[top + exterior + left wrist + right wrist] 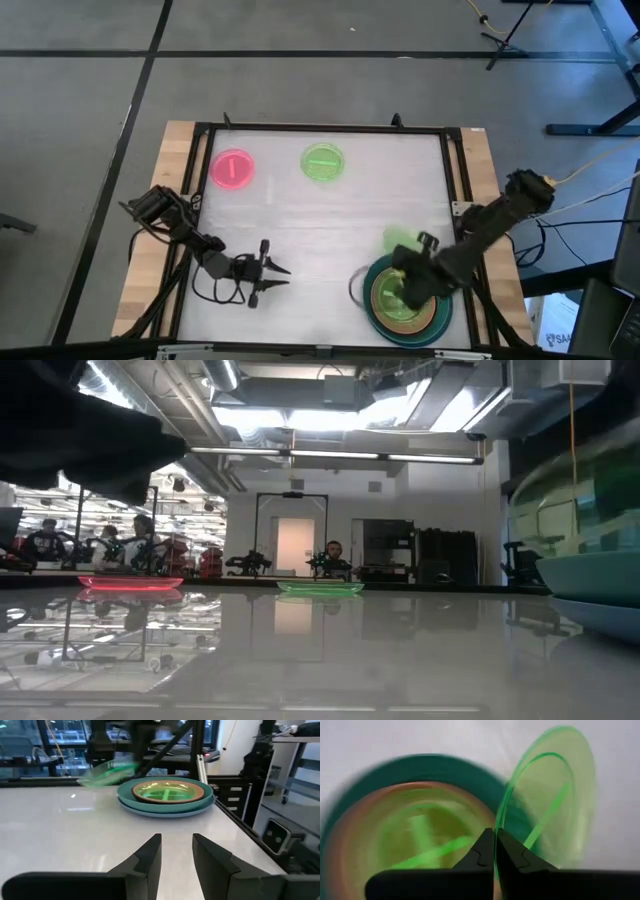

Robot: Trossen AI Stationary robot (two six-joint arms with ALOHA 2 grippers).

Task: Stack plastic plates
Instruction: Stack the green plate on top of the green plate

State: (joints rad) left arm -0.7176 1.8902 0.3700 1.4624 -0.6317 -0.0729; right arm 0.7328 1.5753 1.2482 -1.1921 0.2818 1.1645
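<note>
The stack of plates (405,305) sits near the front right corner of the white bench (320,215), close to the front edge and the right edge. At the bottom is a big light blue plate, then a teal plate (167,806), then a terracotta-orange plate (167,795), and a small green plate (165,791) lies in the middle on top. The right gripper (495,851) hangs over the far side of the stack. Its jaws are closed on the rim of another small see-through green plate (555,795), which is tilted up on its edge and held in the air just past the stack's rim. In the high view this held plate (400,240) shows as a blurry green patch just behind the stack. The left gripper (278,279) is moving over the bench, well to the left of the stack, with its jaws open and holding nothing. The bench between it and the stack is bare white. A pink plate (232,169) and a flat green plate (323,162) lie far from the stack, near the back edge of the bench, side by side but not touching. The whole middle of the bench between them and the stack is open. A black frame (325,129) runs around the bench edges.
</note>
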